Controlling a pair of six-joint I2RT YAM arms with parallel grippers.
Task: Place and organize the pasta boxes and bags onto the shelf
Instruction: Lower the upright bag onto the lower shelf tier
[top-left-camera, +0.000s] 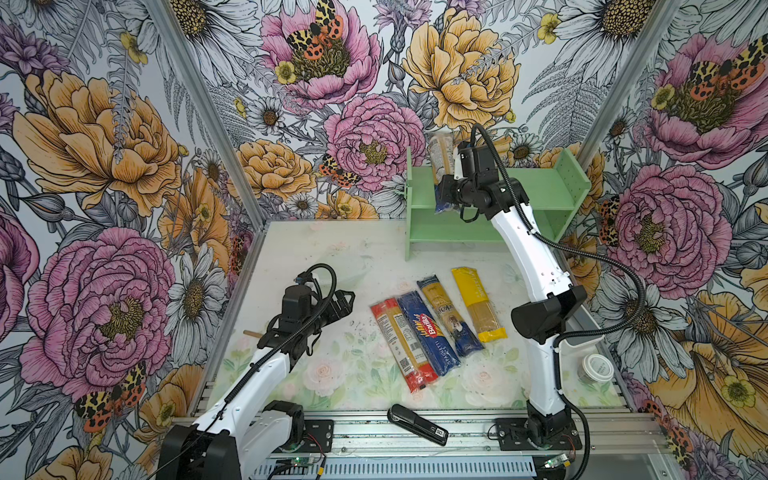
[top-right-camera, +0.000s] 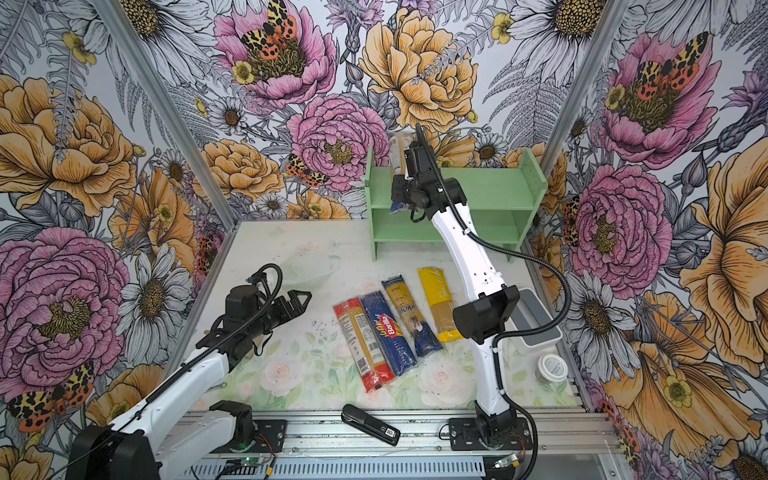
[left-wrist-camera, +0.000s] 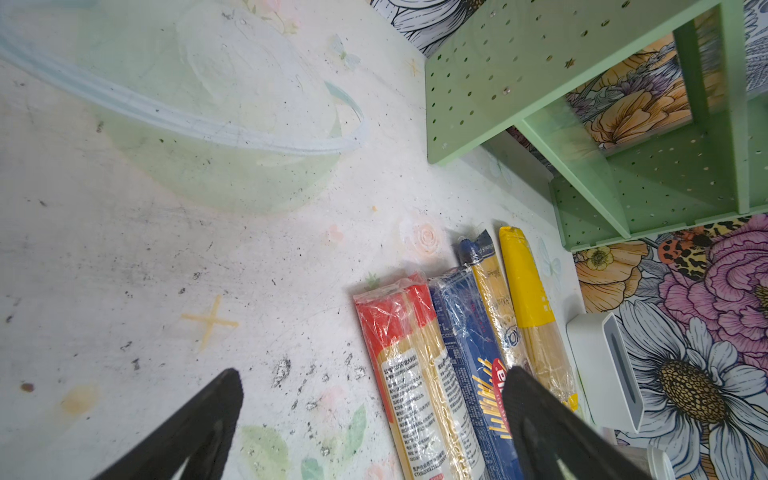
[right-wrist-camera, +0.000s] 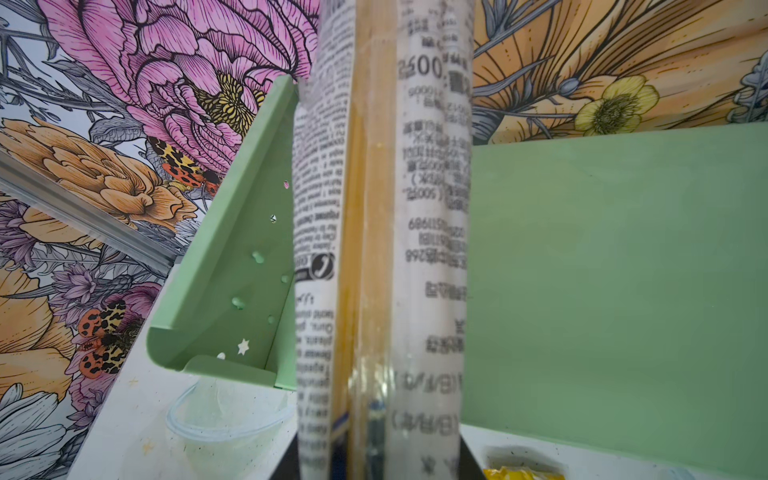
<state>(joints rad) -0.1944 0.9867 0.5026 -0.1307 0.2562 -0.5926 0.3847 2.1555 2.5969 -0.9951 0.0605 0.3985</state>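
Observation:
The mint-green shelf (top-left-camera: 536, 187) (top-right-camera: 490, 187) stands at the back right. My right gripper (top-left-camera: 446, 192) (top-right-camera: 399, 193) (right-wrist-camera: 378, 457) is shut on the clear, dark-blue labelled pasta pack (top-left-camera: 439, 153) (right-wrist-camera: 382, 249). The pack is held steeply on end over the upper tier, close to the left side panel (right-wrist-camera: 232, 257). Four packs lie side by side on the table: red-ended (top-left-camera: 399, 345) (left-wrist-camera: 415, 374), dark blue Barilla (top-left-camera: 428, 332), blue-gold (top-left-camera: 449, 316) and yellow (top-left-camera: 478, 303). My left gripper (top-left-camera: 347, 296) (top-right-camera: 305, 297) (left-wrist-camera: 372, 382) hovers open to their left, holding nothing.
A black stapler-like object (top-left-camera: 417, 424) lies on the front rail. A white-grey box (top-right-camera: 536, 320) and a small white-lidded jar (top-left-camera: 596, 368) sit at the right edge. A clear bowl (left-wrist-camera: 208, 124) rests on the table left of the shelf.

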